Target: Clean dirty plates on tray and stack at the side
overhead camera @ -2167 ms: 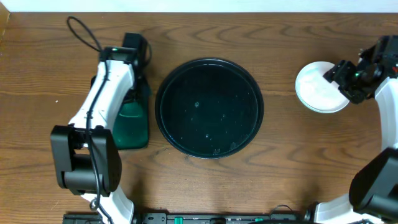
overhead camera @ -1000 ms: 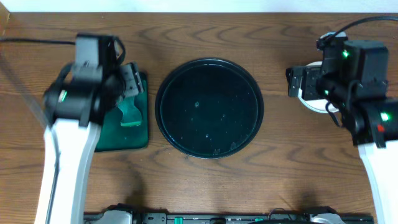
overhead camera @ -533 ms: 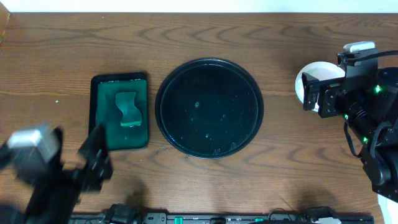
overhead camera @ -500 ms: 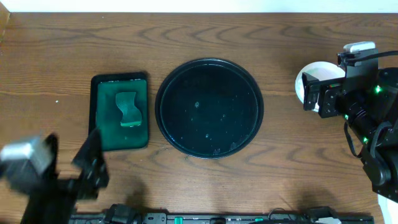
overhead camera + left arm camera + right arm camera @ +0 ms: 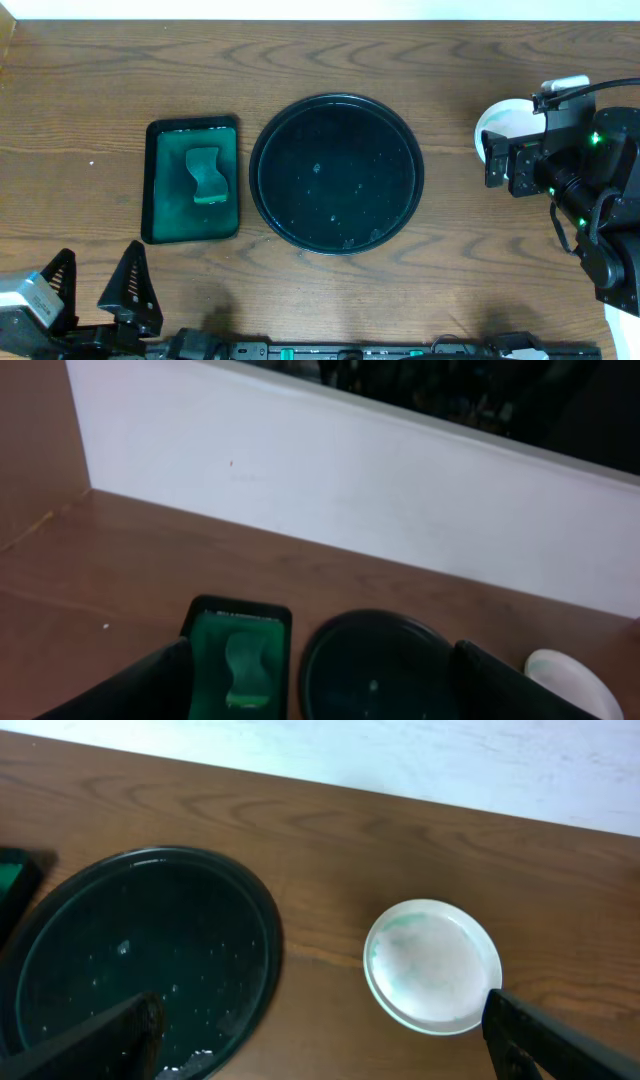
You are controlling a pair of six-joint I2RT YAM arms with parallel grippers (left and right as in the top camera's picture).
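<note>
Sponge [image 5: 204, 175] in the small tray [image 5: 165, 195], just left of the tray [image 5: 300, 150]; plates [image 5: 432, 965] right of it.

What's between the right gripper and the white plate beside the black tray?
Nothing visible: in the right wrist view only bare table lies between the open right gripper and the white plate.

- Overhead light is bright and even; the brown wood-grain table [image 5: 320, 50] reads sharp.
- The large round glossy black tray [image 5: 336, 173] carries small white glints.
- Left wrist view is dim and soft; my fingers [image 5: 135, 685] are dark blurs.
- Right wrist view is brighter; the small white plate [image 5: 432, 966] looks washed out.
</note>
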